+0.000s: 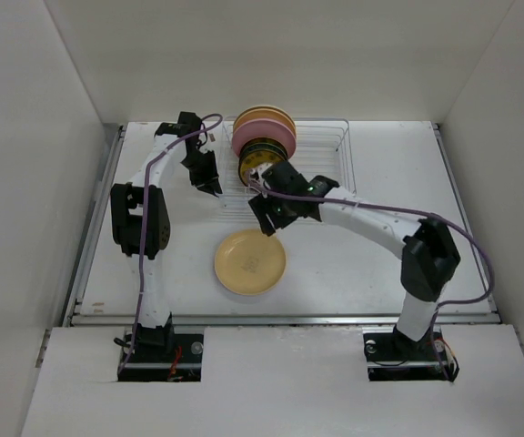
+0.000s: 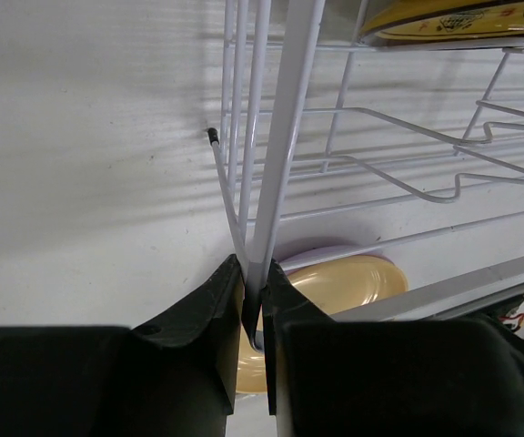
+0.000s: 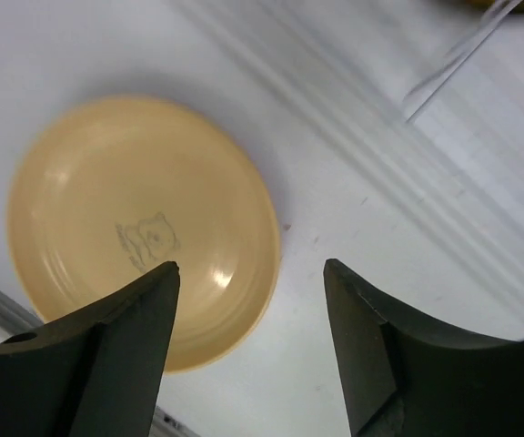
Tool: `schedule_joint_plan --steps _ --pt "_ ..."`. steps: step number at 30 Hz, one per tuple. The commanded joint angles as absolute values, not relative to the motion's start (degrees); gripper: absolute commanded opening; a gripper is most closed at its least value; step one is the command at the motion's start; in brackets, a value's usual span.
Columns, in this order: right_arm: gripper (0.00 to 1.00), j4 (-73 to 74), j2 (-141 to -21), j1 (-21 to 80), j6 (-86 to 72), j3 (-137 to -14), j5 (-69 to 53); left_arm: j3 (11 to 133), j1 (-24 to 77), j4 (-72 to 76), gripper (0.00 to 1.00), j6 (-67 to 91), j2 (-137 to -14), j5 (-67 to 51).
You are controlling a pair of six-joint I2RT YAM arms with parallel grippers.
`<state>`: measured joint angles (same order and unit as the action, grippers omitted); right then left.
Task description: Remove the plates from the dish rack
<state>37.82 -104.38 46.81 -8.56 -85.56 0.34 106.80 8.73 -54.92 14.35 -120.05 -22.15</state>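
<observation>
The wire dish rack (image 1: 321, 146) stands at the back of the table. At its left end several plates stand on edge: pink and cream ones (image 1: 264, 132) and smaller dark gold-patterned ones (image 1: 258, 164). A pale yellow plate (image 1: 250, 261) lies flat on the table in front. My left gripper (image 1: 215, 187) is shut on the rack's front-left wire (image 2: 271, 164). A lavender rim (image 2: 321, 253) shows behind the yellow plate (image 2: 344, 284). My right gripper (image 1: 267, 218) is open and empty above the table, over the yellow plate's edge (image 3: 144, 218).
White walls close in the table on the left, back and right. A metal rail (image 1: 280, 319) runs along the table's near edge. Purple cables (image 1: 398, 211) trail along both arms. Rack wires (image 3: 453, 64) lie just beyond the right gripper.
</observation>
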Motion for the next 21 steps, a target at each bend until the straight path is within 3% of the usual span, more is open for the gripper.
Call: schedule_joint_plan --steps 1,4,7,9,21 --pt "0.71 31.06 -94.58 43.96 -5.72 -95.34 6.84 108.54 8.53 -54.49 0.00 13.89 -118.92 -20.13" --pt "0.73 27.34 -98.59 41.23 1.03 -98.60 8.17 109.16 8.53 -55.02 0.00 13.36 -119.44 -19.60" --pt "0.56 31.36 -110.54 39.91 6.23 -109.92 10.02 109.86 8.53 -55.54 0.00 12.83 -120.06 -19.60" --pt "0.52 32.61 -116.51 38.42 7.73 -117.40 9.15 109.86 8.53 -55.55 0.00 12.83 -120.06 -18.98" --pt "0.48 29.71 -127.27 32.78 8.88 -128.67 -4.39 110.39 8.53 -55.55 0.00 11.16 -121.73 -17.84"
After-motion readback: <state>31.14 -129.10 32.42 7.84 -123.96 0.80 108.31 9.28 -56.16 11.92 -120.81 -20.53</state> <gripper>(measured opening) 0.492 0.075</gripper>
